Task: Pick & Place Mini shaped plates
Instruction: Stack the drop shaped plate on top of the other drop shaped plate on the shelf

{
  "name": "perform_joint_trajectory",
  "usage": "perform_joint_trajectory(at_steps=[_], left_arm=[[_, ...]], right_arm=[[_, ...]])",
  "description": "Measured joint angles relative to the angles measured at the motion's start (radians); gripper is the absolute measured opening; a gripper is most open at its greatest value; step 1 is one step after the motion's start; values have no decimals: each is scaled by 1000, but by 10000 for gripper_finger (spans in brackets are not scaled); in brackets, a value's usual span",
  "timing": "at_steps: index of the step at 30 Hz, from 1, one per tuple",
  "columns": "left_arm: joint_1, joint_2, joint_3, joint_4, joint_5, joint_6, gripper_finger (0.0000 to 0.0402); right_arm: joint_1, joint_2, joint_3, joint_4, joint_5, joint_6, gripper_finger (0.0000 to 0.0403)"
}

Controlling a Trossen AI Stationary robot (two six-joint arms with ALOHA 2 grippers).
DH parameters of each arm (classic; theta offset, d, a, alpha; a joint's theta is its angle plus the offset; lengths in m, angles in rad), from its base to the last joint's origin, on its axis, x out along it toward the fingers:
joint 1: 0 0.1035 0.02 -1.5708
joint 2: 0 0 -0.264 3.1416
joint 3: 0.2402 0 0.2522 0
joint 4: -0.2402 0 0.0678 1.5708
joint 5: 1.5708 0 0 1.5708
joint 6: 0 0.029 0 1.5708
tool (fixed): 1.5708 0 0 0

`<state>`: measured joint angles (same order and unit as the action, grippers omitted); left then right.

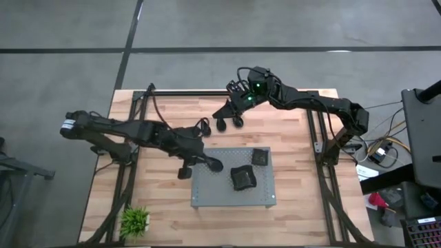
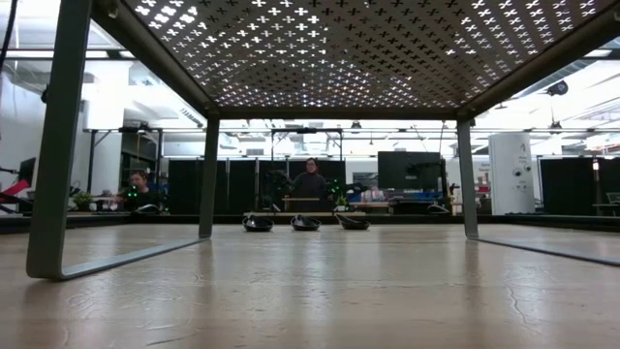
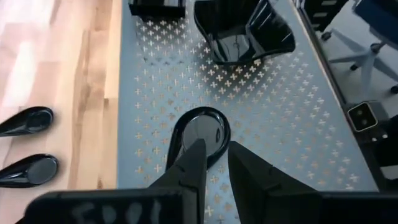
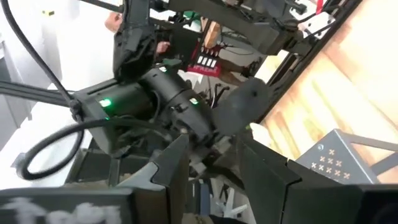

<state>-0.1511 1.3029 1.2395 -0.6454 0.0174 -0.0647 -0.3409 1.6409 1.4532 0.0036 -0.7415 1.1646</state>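
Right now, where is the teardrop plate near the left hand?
In the high view the teardrop plate sits at the grey board's left edge.

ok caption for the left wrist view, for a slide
Left gripper above a teardrop plate on the grey perforated board, square plates ahead.

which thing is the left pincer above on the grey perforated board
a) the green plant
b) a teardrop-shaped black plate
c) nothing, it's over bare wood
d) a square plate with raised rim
b: in the left wrist view the left pincer is above a glossy teardrop plate on the grey perforated board.
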Motion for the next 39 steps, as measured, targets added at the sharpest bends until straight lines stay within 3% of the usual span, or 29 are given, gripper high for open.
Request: perform_joint_trajectory(at_steps=[11,16,23,30,39], left_arm=[[53,-114,20,10,3,-123,62],[79,-152,36,23,7,-223,60],[103,-189,58,114,7,-313,62],[111,-212,75,195,-6,-362,60],[111,-222,76,259,-12,-380,62]], right_arm=[[-14,-2,0,-33,39,-124,130],[-53,-4,0,-212,72,-175,122],[-114,-5,0,-539,300,-346,107],[-153,-4,-8,-654,487,-533,97],[-175,-3,-130,-653,533,-524,102]])
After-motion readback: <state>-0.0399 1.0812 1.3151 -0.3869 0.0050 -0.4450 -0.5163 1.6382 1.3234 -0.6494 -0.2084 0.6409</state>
